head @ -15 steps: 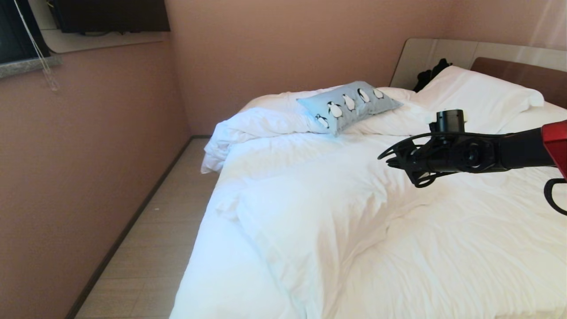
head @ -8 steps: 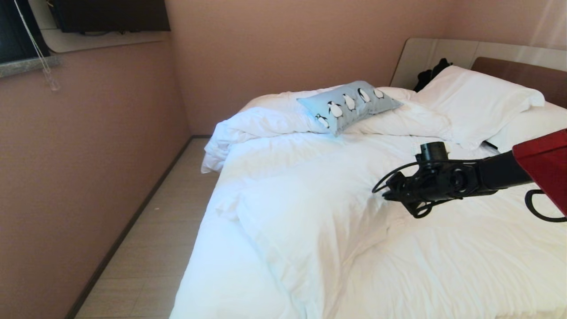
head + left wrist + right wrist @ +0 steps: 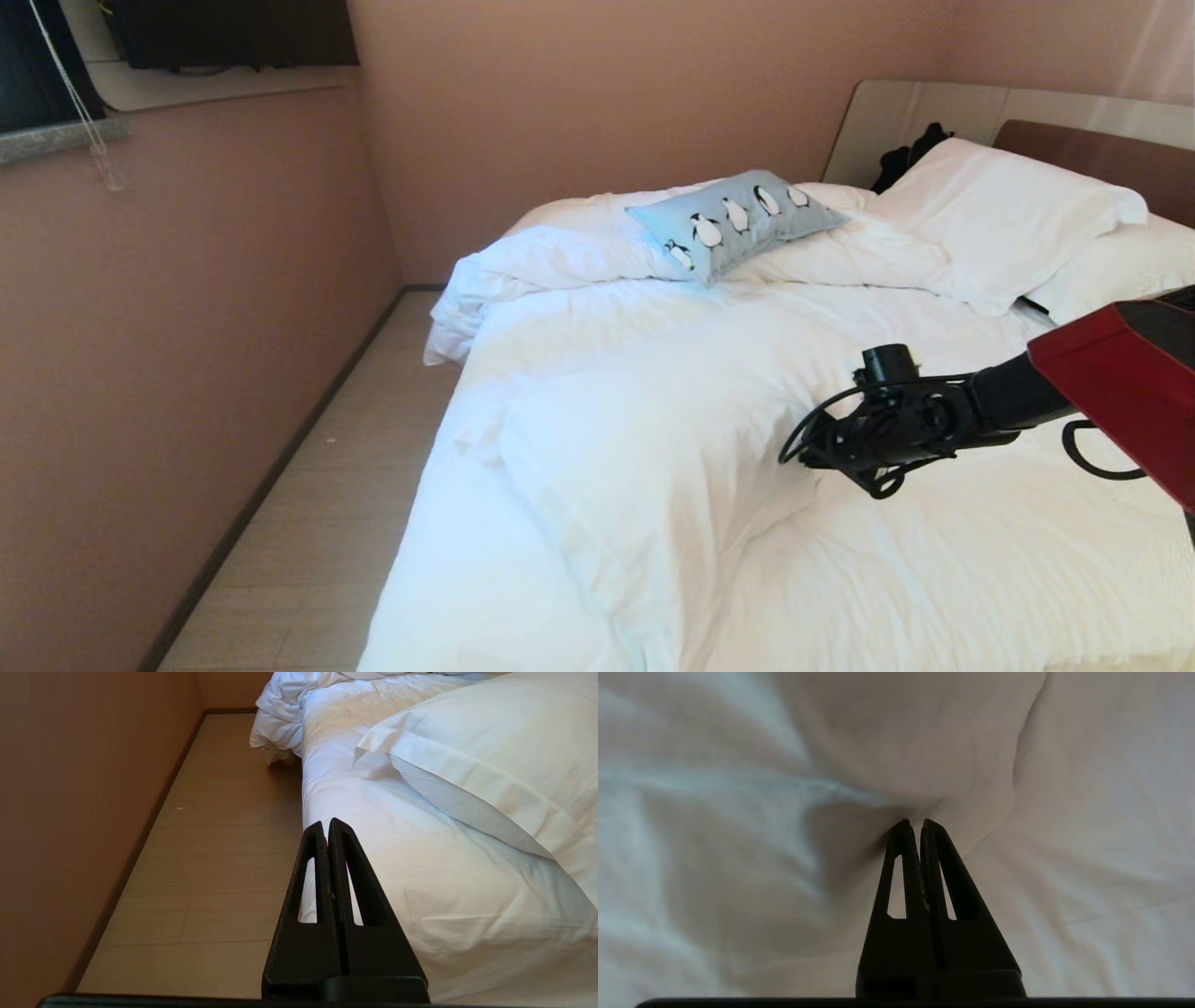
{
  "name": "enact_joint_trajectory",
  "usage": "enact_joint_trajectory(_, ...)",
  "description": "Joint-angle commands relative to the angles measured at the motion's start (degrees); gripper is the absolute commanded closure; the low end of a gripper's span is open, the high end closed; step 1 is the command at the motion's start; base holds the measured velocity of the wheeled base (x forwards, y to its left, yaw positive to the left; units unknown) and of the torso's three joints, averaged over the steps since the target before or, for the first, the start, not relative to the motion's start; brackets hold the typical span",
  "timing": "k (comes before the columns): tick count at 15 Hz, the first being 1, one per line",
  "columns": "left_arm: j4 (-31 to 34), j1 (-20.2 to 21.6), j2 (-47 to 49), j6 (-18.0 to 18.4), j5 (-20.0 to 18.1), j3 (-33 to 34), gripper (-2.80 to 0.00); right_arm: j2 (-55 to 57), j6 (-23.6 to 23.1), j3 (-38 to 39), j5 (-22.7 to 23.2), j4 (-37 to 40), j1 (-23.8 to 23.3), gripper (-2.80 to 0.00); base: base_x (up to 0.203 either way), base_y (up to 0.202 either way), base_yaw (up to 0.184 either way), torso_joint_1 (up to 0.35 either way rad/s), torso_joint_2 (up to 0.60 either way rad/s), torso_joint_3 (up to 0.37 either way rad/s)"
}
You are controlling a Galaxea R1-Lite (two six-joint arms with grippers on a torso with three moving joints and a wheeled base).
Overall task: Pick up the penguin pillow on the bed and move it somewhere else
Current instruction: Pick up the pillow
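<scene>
The penguin pillow [image 3: 738,219], light blue with a row of black-and-white penguins, lies on bunched duvet at the far side of the bed [image 3: 653,439]. My right arm [image 3: 896,425] reaches in from the right, low over the middle of the duvet and well short of the pillow. In the right wrist view the right gripper [image 3: 916,822] is shut, its tips pressed into a dent in the white duvet [image 3: 924,756]. My left gripper [image 3: 325,823] is shut and empty, held level above the bed's left edge.
Two white pillows [image 3: 1008,210] lean against the brown-and-beige headboard [image 3: 1092,145], with a dark object [image 3: 906,154] behind them. A narrow strip of wooden floor [image 3: 308,523] runs between the bed and the pink wall [image 3: 187,327]. Another white pillow [image 3: 490,751] lies near the left gripper.
My right arm has dropped from the height of the white pillows down onto the duvet and drawn back toward me. The penguin pillow has not moved.
</scene>
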Motion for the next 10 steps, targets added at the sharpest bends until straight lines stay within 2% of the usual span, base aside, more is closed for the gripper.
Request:
enact_joint_trajectory(1,0.0,-0.01,-0.02,0.01,0.02,0.0,0.0,2.85,-1.64,-1.23,-2.81,0.3,0.01,0.0,0.0,0.0,0.0,0.0,0.0,0.0)
enact_joint_trajectory(2,0.0,-0.01,-0.02,0.01,0.02,0.07,0.0,3.49,-3.08,-1.34,-4.69,0.29,-0.08,-2.8,0.0,0.0,0.0,0.0,0.0,0.0)
enact_joint_trajectory(4,0.0,-0.01,-0.02,0.01,0.02,0.08,0.0,4.7,-7.51,-0.77,-7.39,0.0,-0.1,-2.8,0.0,0.0,0.0,0.0,0.0,0.0)
enact_joint_trajectory(6,0.0,-0.01,-0.02,0.01,0.02,0.08,0.0,5.69,-8.57,-0.59,-9.95,-0.15,-0.1,-2.8,0.0,0.0,0.0,0.0,0.0,0.0)
enact_joint_trajectory(10,0.0,-0.01,-0.02,0.01,0.02,0.09,0.0,6.74,-15.23,1.65,-15.41,-1.38,0.06,-2.8,0.0,0.0,0.0,0.0,0.0,0.0)
